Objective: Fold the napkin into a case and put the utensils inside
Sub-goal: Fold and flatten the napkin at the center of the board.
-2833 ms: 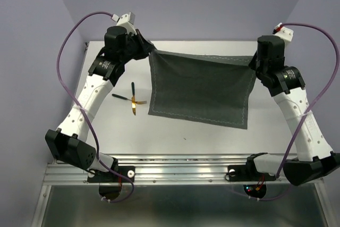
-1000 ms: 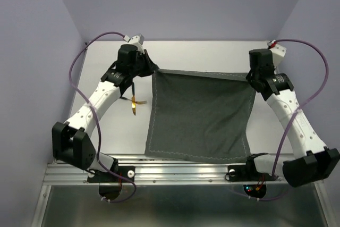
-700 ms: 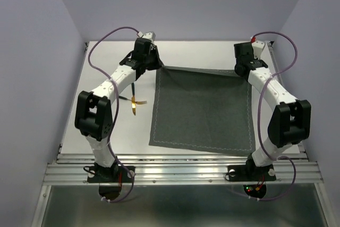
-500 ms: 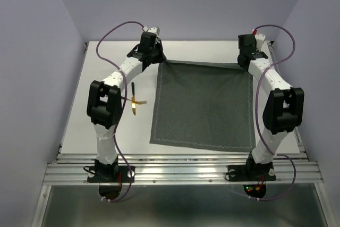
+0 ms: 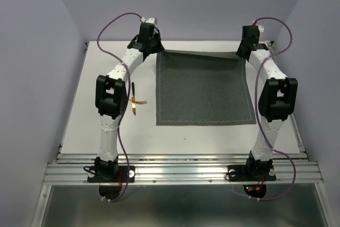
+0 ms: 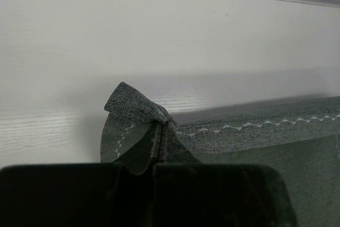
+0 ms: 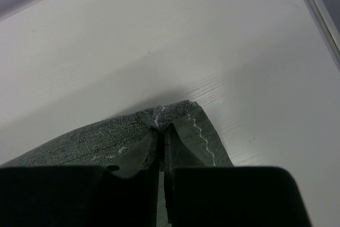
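- Presently, the napkin (image 5: 204, 87) lay only partly on the table across the middle of the top view, its far hem held up in the air by both grippers.
- The left gripper (image 6: 161, 125) was clenched on the napkin's upper-left corner, with a small tab of cloth poking out past the fingertips in its wrist view.
- The right gripper (image 7: 161, 129) was likewise pinched tight on the upper-right corner, with only the tip of the cloth between its fingers.
- The utensils (image 5: 135, 102) sat on the bare table left of the napkin, just beside the left arm.
- No fold was made yet, by my judgement, so the case was not begun.
- Both holds took so little cloth that a corner could slip free if the grippers pulled apart or lifted unevenly, leaving a skewed fold.
- A low sweep of the left arm might also knock the utensils aside.
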`<state>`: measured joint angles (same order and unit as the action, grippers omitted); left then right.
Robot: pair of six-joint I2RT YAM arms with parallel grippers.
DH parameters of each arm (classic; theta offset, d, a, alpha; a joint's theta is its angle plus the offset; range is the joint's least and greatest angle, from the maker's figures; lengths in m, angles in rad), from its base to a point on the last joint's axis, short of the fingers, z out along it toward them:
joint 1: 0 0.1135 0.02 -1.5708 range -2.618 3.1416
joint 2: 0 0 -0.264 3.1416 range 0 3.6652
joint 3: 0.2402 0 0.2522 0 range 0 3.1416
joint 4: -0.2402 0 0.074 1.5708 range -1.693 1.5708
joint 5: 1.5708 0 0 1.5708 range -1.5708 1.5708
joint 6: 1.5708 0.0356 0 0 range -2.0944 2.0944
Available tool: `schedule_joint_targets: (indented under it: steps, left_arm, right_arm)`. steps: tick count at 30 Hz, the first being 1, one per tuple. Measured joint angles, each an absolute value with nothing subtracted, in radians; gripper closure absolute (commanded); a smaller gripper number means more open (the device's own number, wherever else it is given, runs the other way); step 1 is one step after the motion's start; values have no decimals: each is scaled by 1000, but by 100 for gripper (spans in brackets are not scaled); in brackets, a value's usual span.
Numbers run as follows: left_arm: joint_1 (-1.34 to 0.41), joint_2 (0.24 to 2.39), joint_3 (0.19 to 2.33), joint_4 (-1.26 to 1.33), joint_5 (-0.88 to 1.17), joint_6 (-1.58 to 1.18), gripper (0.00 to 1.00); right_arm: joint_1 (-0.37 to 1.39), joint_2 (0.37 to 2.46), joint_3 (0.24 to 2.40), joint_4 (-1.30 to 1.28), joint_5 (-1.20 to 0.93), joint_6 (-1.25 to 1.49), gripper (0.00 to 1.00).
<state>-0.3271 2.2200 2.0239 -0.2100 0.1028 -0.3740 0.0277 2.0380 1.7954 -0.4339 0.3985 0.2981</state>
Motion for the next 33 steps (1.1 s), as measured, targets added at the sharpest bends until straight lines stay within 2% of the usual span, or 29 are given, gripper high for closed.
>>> schedule_joint_targets:
  steps: [6,11,17,20,25,33]
  left_arm:
    - [-315,2226,2036,-247,101,-366,100]
    - [-314,2198,1982,-260,115,-366,100]
    - [-322,2040,1773,-274,147,-381,100]
    - [-337,1917,1655,-277,150,-392,100]
    - [-382,1684,1424,-212,165,-433,100]
    - [-469,1483,1149,-183,143,-485,100]
  right_arm:
    - [26,2040,1790,-435,344,316,99]
    - [8,1972,1665,-448,279,360,99]
    - [-12,1781,1477,-478,215,393,99]
    - [-19,1691,1417,-488,202,397,99]
    - [-42,1468,1201,-490,194,426,99]
    - [-65,1332,1012,-560,187,454,99]
